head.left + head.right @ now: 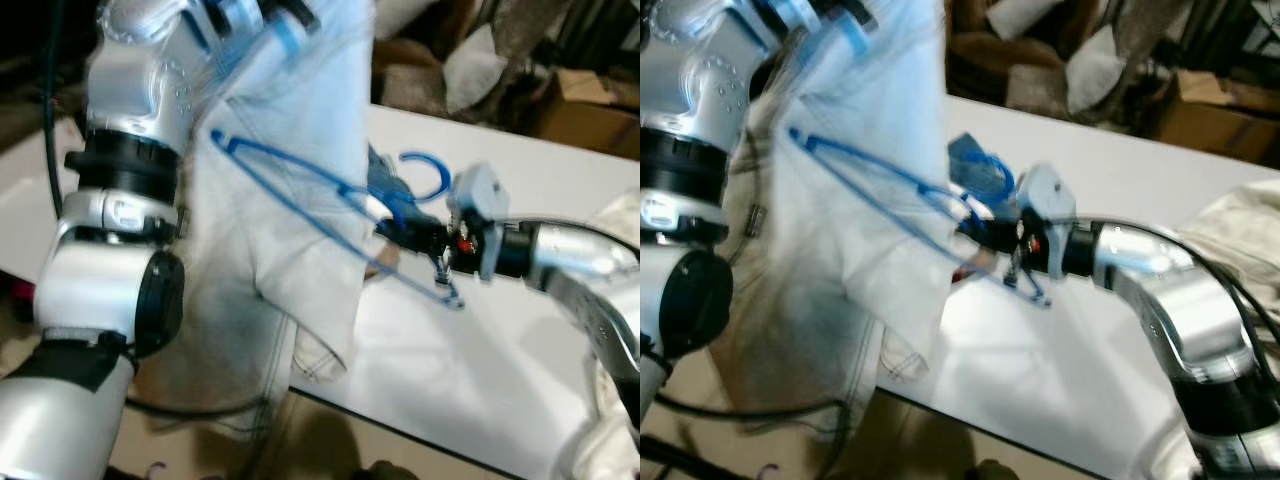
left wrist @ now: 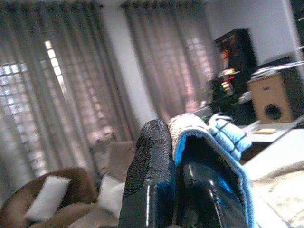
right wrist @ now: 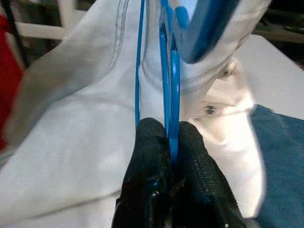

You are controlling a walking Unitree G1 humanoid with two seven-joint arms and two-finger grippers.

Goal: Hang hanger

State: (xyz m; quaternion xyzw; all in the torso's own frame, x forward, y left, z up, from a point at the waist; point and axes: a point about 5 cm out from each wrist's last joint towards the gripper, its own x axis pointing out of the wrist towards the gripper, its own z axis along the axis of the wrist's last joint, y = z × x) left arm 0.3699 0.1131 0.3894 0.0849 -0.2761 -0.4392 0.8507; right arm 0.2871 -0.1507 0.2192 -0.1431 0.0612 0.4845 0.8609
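The right gripper was clamped on the blue wire hanger, its two black fingers pressed together on the thin blue wire with almost no gap between them. It held the hanger above the white table, near the middle of the head views, with the silver right arm reaching in from the robot's right. The hanger's long axis ran on a slant: its far shoulder end sat high toward the robot's left, against the hanging cloth, and the wire sloped down to the right toward the gripper. Its hook curled upward beside the gripper, over the table. A pale, whitish garment hung between the two arms, and the hanger's wire lay across it; whether the wire passed inside the cloth could not be told. The left gripper was raised high at the robot's left, its fingers squeezed on the top edge of that garment, white cloth with a light blue trim bunched between them. Behind it in the left wrist view were grey curtains and a brown sofa with a white cushion.
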